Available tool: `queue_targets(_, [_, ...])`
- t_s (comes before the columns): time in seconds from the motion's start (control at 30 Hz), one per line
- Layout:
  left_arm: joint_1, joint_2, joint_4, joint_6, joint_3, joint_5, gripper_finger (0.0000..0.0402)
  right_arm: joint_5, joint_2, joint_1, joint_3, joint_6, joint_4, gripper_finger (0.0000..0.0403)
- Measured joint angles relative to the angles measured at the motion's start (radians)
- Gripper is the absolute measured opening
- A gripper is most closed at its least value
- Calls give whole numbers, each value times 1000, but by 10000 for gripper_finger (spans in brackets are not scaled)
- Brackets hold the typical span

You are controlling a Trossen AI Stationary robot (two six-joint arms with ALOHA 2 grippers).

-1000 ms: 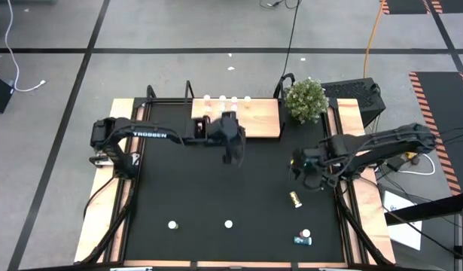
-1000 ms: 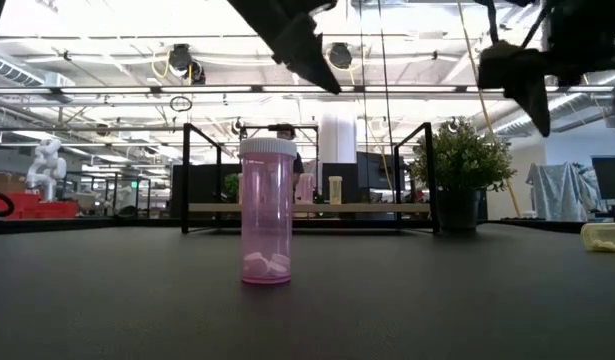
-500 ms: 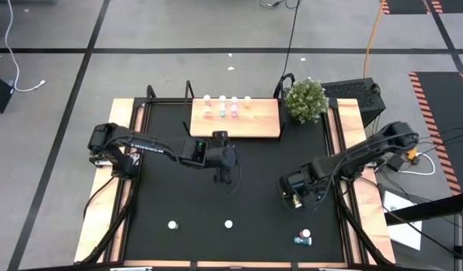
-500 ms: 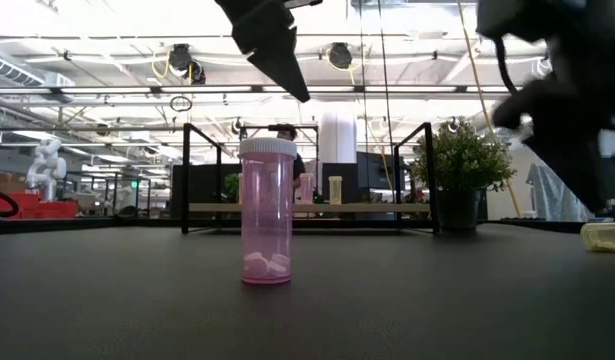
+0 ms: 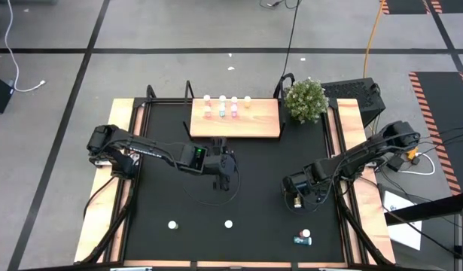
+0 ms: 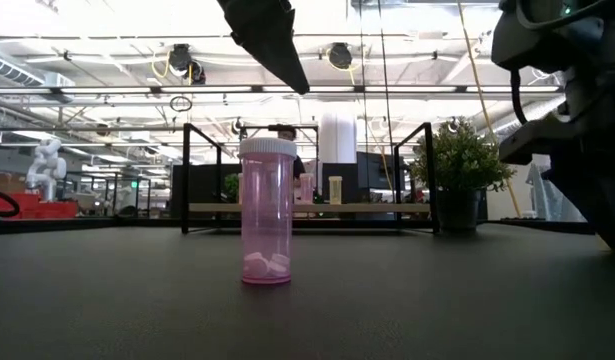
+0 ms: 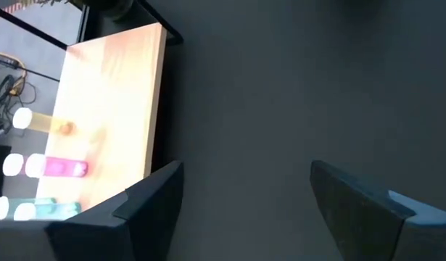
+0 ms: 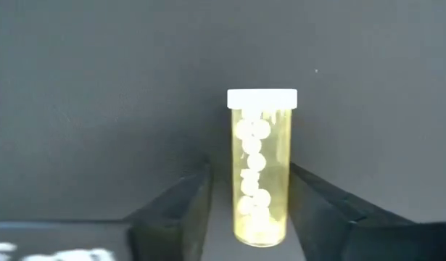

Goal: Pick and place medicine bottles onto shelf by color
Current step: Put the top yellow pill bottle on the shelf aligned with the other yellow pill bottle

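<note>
A yellow bottle with a white cap lies on its side on the black mat. My right gripper is open low over it, one finger on each side of the body, with a gap showing on one side at least; in the high view it is at the mat's right. My left gripper is open and empty above the mat, just near of the shelf; the left wrist view shows only mat between its fingers. Pink, teal and yellow bottles stand on the shelf.
A pink bottle stands upright on the mat near the front edge, another bottle stands to its left. A white-capped bottle and a teal bottle on its side are at the front right. A potted plant stands beside the shelf.
My left gripper has drawn back from the shelf toward the table's near edge and come lower. My right gripper has gone toward the near edge and a little left, down onto the lying yellow bottle, which has stayed in place.
</note>
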Motion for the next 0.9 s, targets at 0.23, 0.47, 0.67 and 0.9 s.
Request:
queue_targets(0.23, [1,0,25,-13,0,0,298,4,-15,-22,-3,302,20,89])
queue_targets(0.47, [20,-7,140,-115,6,3,298,87,-62,-84,-3,911,207,95])
queue_targets(0.67, [81,-7,140,-206,75,168,298,237,-144,-134,-3,1348,375,99])
queue_targets(0.9, [208,-3,174,-280,159,383,298,512,-201,-184,-3,1487,712,99])
